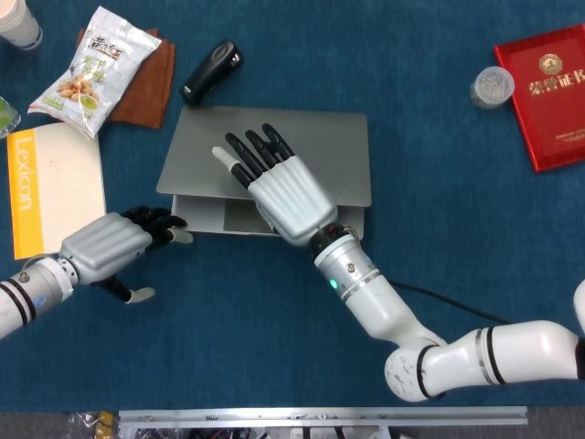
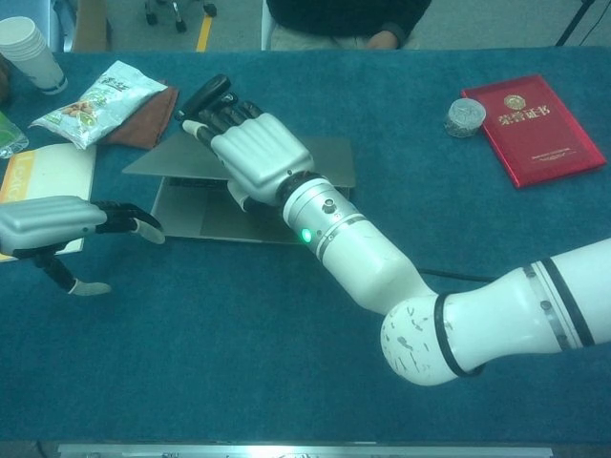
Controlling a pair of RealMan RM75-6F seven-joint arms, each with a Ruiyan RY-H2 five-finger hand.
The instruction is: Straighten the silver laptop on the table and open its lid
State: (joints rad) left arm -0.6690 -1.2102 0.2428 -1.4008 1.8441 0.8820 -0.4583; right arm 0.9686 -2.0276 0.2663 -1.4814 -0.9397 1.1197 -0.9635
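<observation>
Blue cloth table (image 1: 457, 274) | silver laptop (image 1: 320, 146) ajar (right hand (image 1: 274, 178) on lid)

Illumination is even and diffuse from overhead; the chest view carries a blue-green cast. Shadows are soft and short. Mild glare appears on the white arm shells. Focus is sharp, without motion blur

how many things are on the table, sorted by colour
silver: 1, the laptop
black: 1, the stapler
red: 1, the certificate booklet
brown: 1, the cloth
white: 3, the snack bag, the Lexicon book with its yellow band, the paper cups
clear: 1, the small round container
green: 1, the item at the left edge
total: 9
</observation>
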